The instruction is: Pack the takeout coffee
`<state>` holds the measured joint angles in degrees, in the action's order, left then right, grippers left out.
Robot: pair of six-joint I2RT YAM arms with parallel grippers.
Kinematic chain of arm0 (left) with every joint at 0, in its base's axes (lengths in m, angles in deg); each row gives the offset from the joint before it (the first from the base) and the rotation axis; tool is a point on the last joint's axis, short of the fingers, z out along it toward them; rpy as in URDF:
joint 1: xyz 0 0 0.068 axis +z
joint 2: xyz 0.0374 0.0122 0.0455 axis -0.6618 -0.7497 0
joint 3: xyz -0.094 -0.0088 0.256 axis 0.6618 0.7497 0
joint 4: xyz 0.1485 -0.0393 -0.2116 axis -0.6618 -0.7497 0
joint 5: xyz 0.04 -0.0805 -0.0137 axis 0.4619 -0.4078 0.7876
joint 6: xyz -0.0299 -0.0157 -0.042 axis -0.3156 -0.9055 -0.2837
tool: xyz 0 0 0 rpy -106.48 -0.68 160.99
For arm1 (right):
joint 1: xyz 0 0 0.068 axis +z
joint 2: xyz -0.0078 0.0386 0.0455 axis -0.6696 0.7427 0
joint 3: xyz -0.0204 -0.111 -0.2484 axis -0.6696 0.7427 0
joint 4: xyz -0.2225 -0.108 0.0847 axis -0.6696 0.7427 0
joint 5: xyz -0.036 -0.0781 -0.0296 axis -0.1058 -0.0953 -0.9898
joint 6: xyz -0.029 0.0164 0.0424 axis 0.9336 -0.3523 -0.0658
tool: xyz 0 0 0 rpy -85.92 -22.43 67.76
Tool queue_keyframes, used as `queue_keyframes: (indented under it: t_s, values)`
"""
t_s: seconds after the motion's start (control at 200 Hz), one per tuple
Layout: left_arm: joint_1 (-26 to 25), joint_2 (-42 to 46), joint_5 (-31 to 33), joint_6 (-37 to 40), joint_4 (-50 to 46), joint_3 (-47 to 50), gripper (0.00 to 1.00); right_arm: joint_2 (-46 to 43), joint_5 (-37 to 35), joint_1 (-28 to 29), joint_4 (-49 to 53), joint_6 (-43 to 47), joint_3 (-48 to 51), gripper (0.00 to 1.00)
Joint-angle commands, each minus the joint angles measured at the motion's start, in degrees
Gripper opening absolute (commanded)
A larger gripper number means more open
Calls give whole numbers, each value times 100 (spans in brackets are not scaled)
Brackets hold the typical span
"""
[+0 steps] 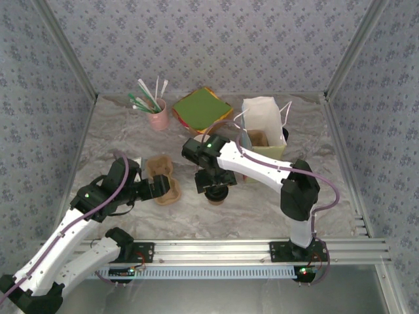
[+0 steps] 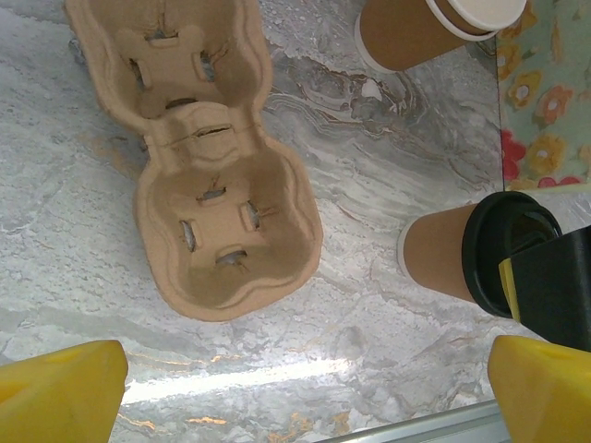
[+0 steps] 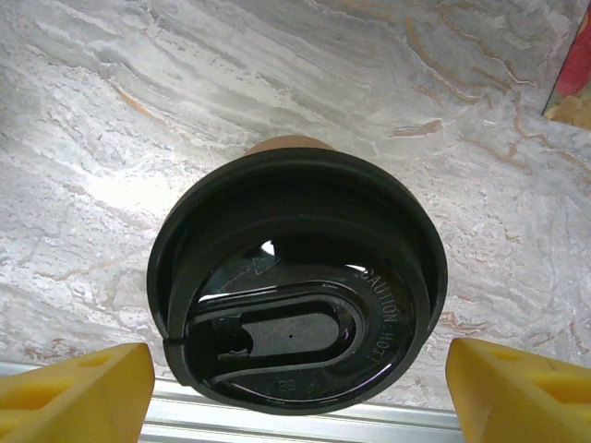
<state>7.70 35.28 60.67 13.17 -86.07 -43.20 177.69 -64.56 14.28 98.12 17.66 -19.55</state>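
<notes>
Top external view: the small brown paper cup with a round black plastic lid (image 1: 215, 198) is seen mid-table beneath the right gripper (image 1: 216, 188). A brown cardboard cup carrier (image 1: 163, 182) lies at its 9 o'clock and a white paper bag (image 1: 263, 118) at 1 o'clock.

Left wrist view: the left gripper (image 2: 300, 392) is held with its jaws spread wide and nothing between them.

Right wrist view: the right jaws are spread either side of the lid, apart from it.

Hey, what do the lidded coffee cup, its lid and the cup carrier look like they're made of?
Coffee cup: matte brown paper, probably; dull, even wall. Lid: glossy black plastic; embossed lettering and bright highlights. Cup carrier: moulded pulp, apparently; rough tan surface, soft pressed edges.
</notes>
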Motion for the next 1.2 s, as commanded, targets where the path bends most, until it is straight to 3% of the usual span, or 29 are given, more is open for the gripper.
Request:
queue_keyframes:
  t_s: [0.0,1.194]
  values:
    - [41,21,-74,-40,76,4,100,-222,72,-40,-32,27,114,83]
    - [36,21,-99,-44,91,17,100,-230,142,-143,-292,31,484,77]
